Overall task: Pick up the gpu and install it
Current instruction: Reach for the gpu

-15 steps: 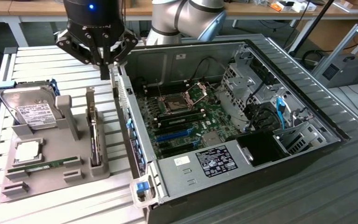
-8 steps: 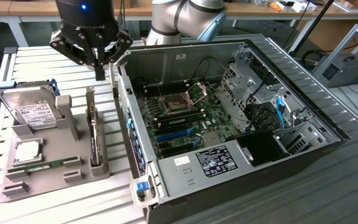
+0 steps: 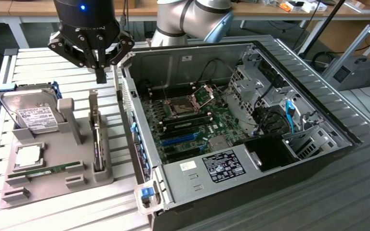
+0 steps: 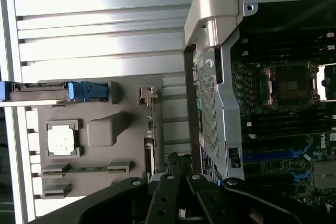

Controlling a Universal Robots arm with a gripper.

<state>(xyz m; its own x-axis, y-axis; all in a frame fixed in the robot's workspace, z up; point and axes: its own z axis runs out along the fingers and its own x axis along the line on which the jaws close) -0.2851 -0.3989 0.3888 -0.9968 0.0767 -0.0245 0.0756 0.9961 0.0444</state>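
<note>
Tool closed; hovering near gpu

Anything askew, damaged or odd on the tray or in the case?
Nothing stands out. The gpu stands on edge in the gray tray, the hard drive leans in its cradle, the shut hand hovers above the gpu, empty.

Slatted metal table carries two items. A grey parts holder lies flat on the slats, beneath and to one side of the fingers. An open computer case lies just beside the holder, on the fingers' other side.
</note>
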